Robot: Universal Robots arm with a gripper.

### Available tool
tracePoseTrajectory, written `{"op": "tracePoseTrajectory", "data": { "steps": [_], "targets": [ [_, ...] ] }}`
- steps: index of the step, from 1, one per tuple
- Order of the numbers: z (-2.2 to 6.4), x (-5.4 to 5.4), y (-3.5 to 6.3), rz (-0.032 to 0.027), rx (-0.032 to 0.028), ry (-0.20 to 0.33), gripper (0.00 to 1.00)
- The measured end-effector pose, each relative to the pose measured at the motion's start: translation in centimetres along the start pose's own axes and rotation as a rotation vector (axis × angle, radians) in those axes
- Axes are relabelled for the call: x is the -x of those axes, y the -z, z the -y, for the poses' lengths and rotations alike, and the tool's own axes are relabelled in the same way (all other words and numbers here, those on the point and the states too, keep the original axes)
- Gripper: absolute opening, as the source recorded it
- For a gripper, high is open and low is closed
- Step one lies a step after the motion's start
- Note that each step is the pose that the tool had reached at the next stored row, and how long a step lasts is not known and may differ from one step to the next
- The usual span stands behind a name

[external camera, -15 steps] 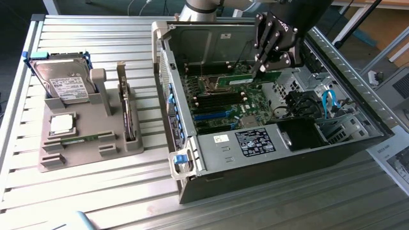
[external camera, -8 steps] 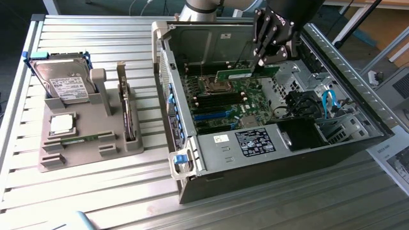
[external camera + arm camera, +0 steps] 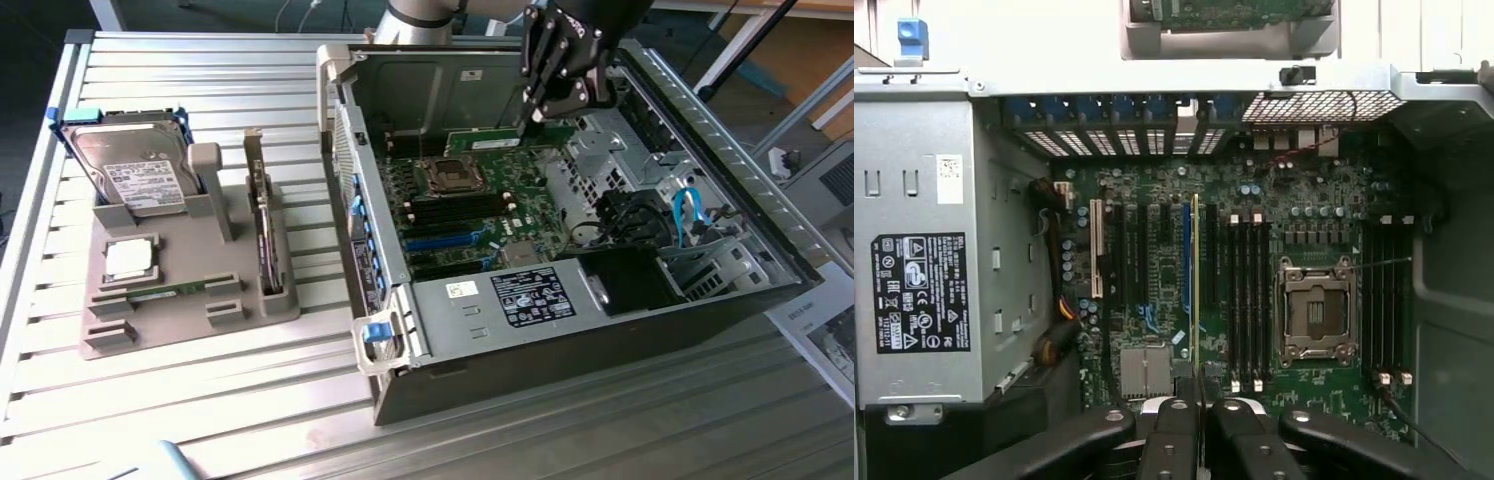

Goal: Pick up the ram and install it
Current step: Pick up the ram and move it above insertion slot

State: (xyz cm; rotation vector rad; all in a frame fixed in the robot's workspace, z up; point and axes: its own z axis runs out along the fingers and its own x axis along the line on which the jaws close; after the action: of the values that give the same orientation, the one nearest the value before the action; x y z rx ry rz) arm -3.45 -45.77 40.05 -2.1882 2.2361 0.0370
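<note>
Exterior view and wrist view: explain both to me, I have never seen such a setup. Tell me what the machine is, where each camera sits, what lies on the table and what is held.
The machine is a robot arm ending in a black hand. The exterior view comes from a camera standing off the arm; the wrist view from a camera on the arm, looking past the hand into an open computer case. The hand is shut on a thin green memory stick, held over the main board. On the metal table, at the exterior view's left, a grey tray holds a hard drive and a silver chip.
</note>
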Motion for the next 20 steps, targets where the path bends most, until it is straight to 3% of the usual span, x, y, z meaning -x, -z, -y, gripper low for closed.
{"op": "tracePoseTrajectory", "data": {
  "steps": [20],
  "targets": [
    [0.68,4.5,-0.71,0.0,-0.0006,-0.007,0.12]
  ]
}}
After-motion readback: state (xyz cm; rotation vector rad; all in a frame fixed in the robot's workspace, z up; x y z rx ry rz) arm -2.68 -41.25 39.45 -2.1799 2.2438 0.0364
